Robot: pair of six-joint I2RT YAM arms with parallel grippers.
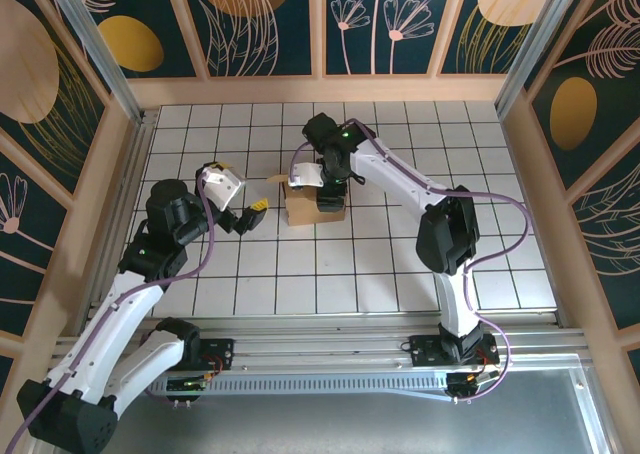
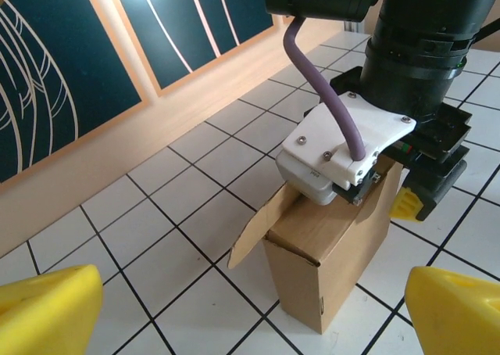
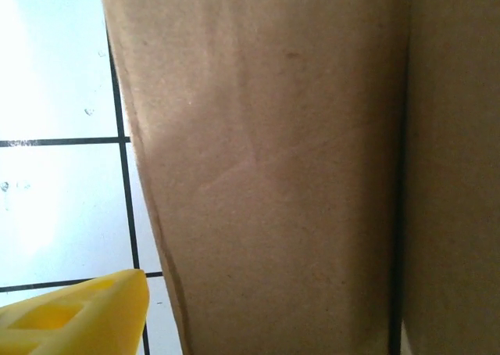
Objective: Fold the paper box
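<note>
Paper box (image 1: pixel 312 210) stands upright on the white tiled table (image 1: pixel 250 274), roughly mid-table, a bit toward the back wall. In the left wrist view it's a squared-up brown carton, its top not closed, with one flap (image 2: pixel 262 226) sticking out and up on the side facing the patterned wall panel (image 2: pixel 70 73). Right gripper (image 1: pixel 328 188) is directly on top of the box, wrist pointing down, with its white camera mount (image 2: pixel 340 148) sitting over the open top. One yellow fingertip (image 2: pixel 410 205) hangs outside the far side of the box; the other is hidden. In the right wrist view a cardboard wall sits right up at the lens and a yellow fingertip (image 3: pixel 78 320) is just beside its edge. That gripper is opening, not pinching the wall. Left gripper (image 1: pixel 254 212) is near the box on its left, not touching it, with jaws fully spread, yellow fingertips (image 2: pixel 47 312) wide apart and nothing held.
</note>
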